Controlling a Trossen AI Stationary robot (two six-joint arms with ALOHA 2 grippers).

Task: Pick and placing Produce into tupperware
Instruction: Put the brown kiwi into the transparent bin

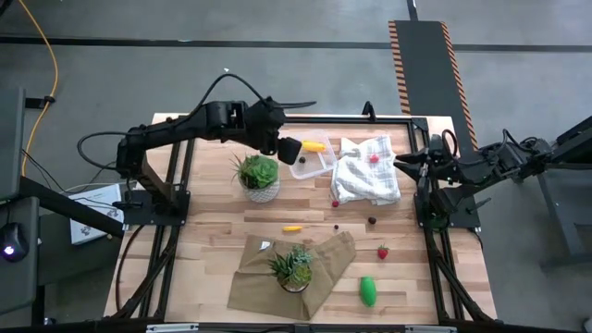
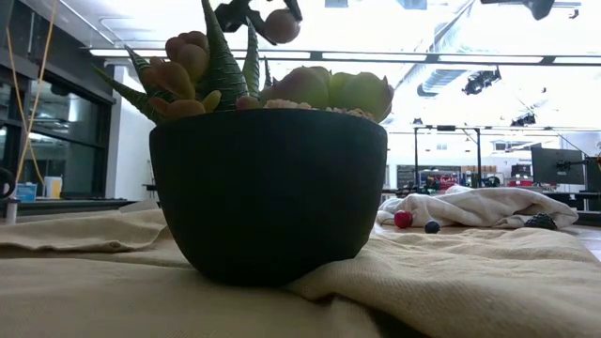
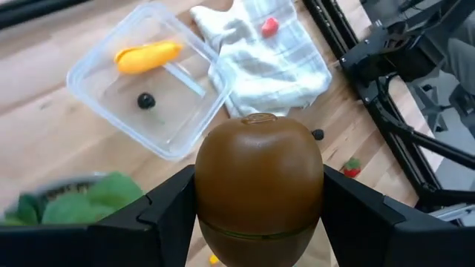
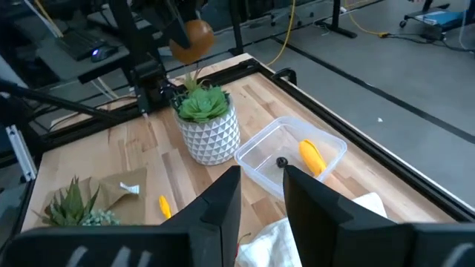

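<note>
My left gripper (image 1: 289, 148) is shut on a brown ball (image 3: 258, 182) and hangs above the table between a white-potted plant (image 1: 259, 176) and the clear tupperware (image 1: 313, 161). Inside the tupperware lie a yellow oblong piece (image 3: 147, 56) and a tiny dark one (image 3: 146, 100). A red berry (image 3: 269, 26) rests on the white cloth (image 1: 365, 176). On the bare wood lie another yellow piece (image 1: 292, 228), a red berry (image 1: 382, 251), a green piece (image 1: 368, 290) and tiny dark ones (image 1: 372, 220). My right gripper (image 4: 261, 196) waits open at the table's right edge, holding nothing. My left gripper pinches the brown ball between its two fingers (image 3: 174, 215), one on each of the ball's opposite sides (image 3: 315, 200). The fingers slant downward from the table's left. The ball is lifted clear of the table, well above the plant in the right wrist view.
A second plant in a dark pot (image 1: 294, 268) stands on a tan cloth (image 1: 324, 264) near the front edge and fills the low view. The white cloth lies right of the tupperware. Black frame rails (image 1: 435, 250) run along the table's sides.
</note>
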